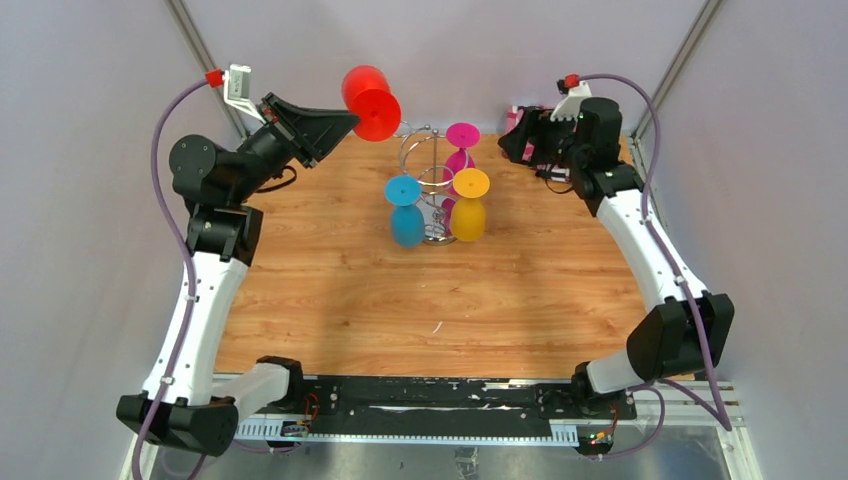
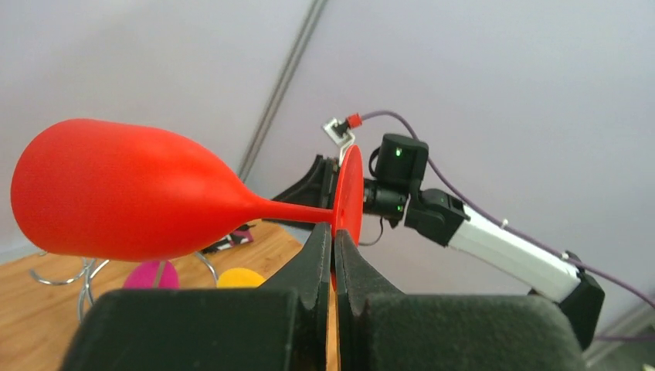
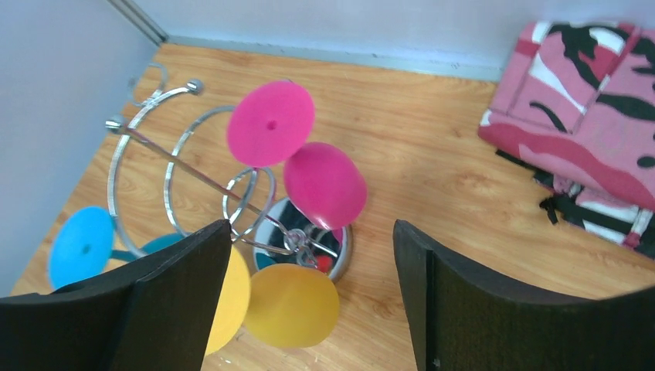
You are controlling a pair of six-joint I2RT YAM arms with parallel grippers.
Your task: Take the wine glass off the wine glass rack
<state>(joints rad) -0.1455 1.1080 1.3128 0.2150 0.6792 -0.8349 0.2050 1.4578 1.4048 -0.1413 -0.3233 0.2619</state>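
Top external: left hand (image 1: 350, 117) pinches red glass (image 1: 371, 102), apparently off rack (image 1: 433, 200); right hand (image 3: 310, 228) spread.

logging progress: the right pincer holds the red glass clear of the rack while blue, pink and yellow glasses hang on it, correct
Wrong arm: the left pincer holds the red glass, shut on its foot, as the left wrist view shows; the right pincer is open and empty. The blue glass, pink glass and yellow glass do hang on the rack.
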